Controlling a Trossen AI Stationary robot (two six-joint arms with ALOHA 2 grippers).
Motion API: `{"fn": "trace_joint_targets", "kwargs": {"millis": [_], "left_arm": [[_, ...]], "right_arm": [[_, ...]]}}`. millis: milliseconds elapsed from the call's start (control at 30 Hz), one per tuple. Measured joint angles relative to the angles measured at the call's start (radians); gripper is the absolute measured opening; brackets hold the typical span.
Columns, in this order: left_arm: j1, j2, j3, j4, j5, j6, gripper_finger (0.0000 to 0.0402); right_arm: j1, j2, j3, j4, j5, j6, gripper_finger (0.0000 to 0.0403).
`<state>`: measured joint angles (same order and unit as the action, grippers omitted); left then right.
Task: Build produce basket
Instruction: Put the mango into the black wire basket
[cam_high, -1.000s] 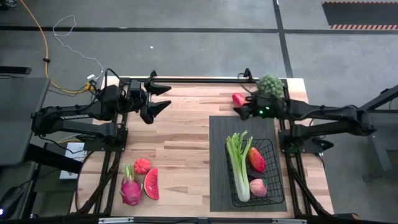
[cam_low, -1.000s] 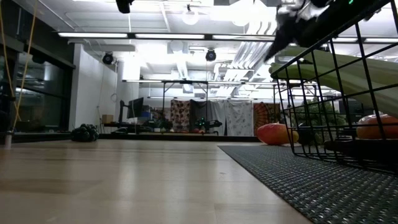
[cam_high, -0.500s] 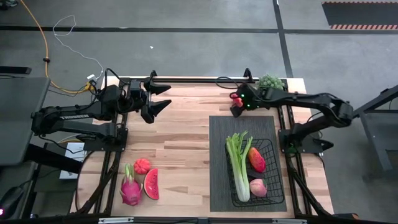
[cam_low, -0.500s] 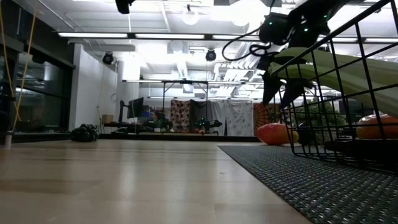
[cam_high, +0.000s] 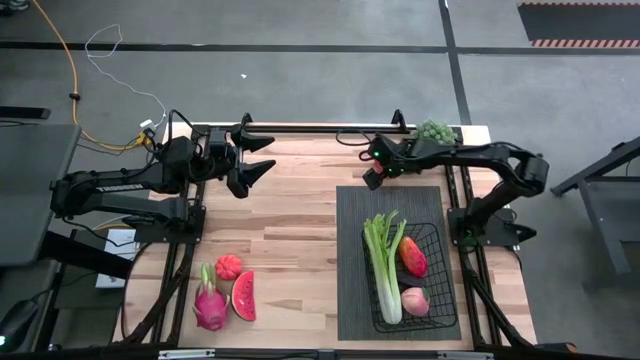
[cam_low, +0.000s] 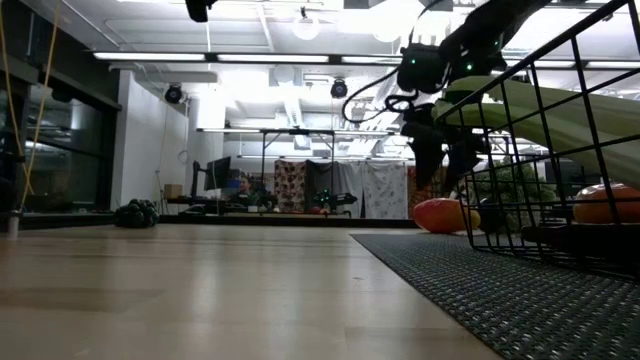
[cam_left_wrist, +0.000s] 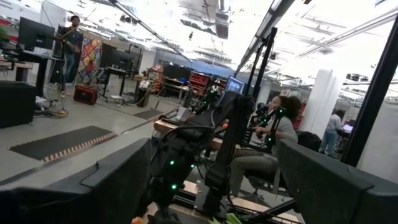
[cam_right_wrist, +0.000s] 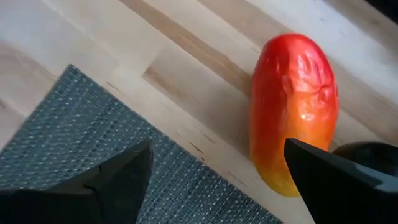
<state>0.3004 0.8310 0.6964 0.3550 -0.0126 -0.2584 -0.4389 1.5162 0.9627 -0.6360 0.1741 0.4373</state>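
The black wire basket (cam_high: 412, 278) stands on the ribbed mat and holds the celery bunch (cam_high: 383, 262), a red-orange fruit (cam_high: 413, 257) and a peach (cam_high: 415, 301). A red-orange mango (cam_right_wrist: 295, 106) lies on the wood by the mat's far edge. My right gripper (cam_right_wrist: 217, 180) hangs open just above it, pointing down, touching nothing; in the high view the right gripper (cam_high: 370, 177) covers most of it. Green grapes (cam_high: 435, 130) sit at the far right corner. Dragon fruit (cam_high: 210, 302), watermelon slice (cam_high: 244, 296) and a small red fruit (cam_high: 229, 266) lie near left. My left gripper (cam_high: 266, 156) waits open, far left.
The dark grey ribbed mat (cam_high: 352, 290) covers the table's right half under the basket; its far corner (cam_right_wrist: 74, 124) lies close to the mango. Bare wood spreads across the table's middle (cam_high: 295, 230). In the low view the basket's wire wall (cam_low: 560, 130) stands in front of the mango (cam_low: 440, 215).
My right gripper has moved toward the table's left along the far edge, away from the grapes, and has come down and tipped to point at the mango. The right arm's elbow has folded in toward the table. The produce and the left arm have stayed put.
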Motion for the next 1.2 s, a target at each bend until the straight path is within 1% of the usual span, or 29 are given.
{"fn": "trace_joint_targets", "kwargs": {"millis": [300, 700, 833, 900, 967, 1100, 1200], "left_arm": [[0.0, 0.0, 0.0, 0.0, 0.0, 0.0, 0.0337], [0.0, 0.0, 0.0, 0.0, -0.001, 0.0, 0.0337], [0.0, 0.0, 0.0, 0.0, -0.013, -0.008, 0.0337], [0.0, 0.0, 0.0, 0.0, -0.03, -0.015, 0.0337], [0.0, 0.0, 0.0, 0.0, -0.049, -0.017, 0.0337], [0.0, 0.0, 0.0, 0.0, -0.055, -0.018, 0.0337], [0.0, 0.0, 0.0, 0.0, -0.055, -0.015, 0.0337]], "right_arm": [[-0.001, 0.035, 0.0, 0.01, 0.013, 0.007, 0.035], [-0.081, 0.152, 0.0, 0.043, 0.015, -0.028, 0.035], [-0.083, 0.142, 0.0, 0.051, -0.034, -0.027, 0.035], [-0.072, 0.113, 0.004, 0.047, -0.034, -0.042, 0.035], [-0.067, 0.083, 0.025, 0.035, 0.012, -0.037, 0.035], [-0.088, 0.042, 0.085, 0.001, 0.156, 0.035, 0.035], [-0.121, 0.051, 0.116, -0.015, 0.205, 0.055, 0.035]]}}
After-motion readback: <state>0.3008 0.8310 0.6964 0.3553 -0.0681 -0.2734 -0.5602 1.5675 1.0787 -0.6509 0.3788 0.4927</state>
